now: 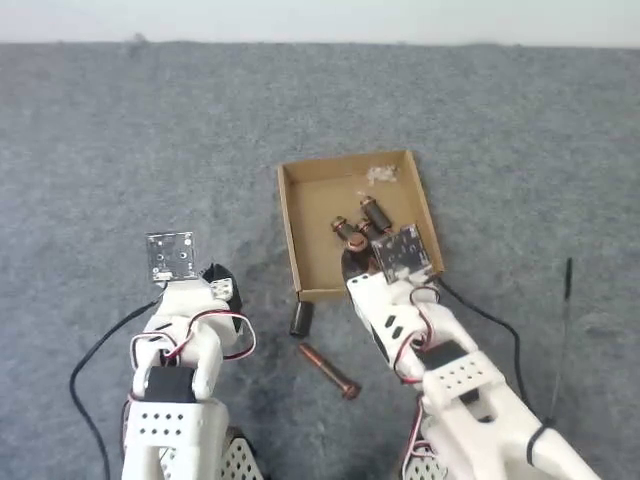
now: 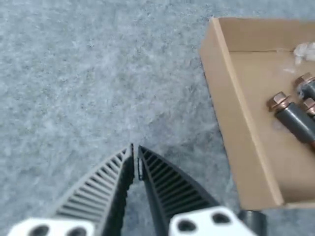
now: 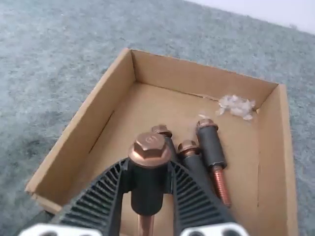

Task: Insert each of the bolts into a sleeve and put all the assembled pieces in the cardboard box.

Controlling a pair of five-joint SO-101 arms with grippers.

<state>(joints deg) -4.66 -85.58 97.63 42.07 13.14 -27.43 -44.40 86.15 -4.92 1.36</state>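
The cardboard box (image 1: 312, 175) sits open at the table's centre. My right gripper (image 3: 147, 164) hangs over the box's near end (image 1: 354, 250), shut on a copper bolt in a black sleeve (image 3: 149, 183), bolt head up. Other assembled pieces (image 3: 212, 147) (image 1: 372, 213) (image 2: 295, 118) lie on the box floor. Outside the box's near wall stands a loose black sleeve (image 1: 301, 318) (image 2: 253, 220), and a bare copper bolt (image 1: 328, 369) lies just in front of it. My left gripper (image 2: 135, 150) is shut and empty, low over the carpet (image 1: 214, 273) left of the box.
Grey carpet (image 1: 150, 130) covers the table. A white crumpled scrap (image 3: 236, 105) lies in the box's far right corner (image 1: 382, 174). A thin black rod (image 1: 566, 290) and cables lie beside the right arm. Open carpet stretches left and beyond the box.
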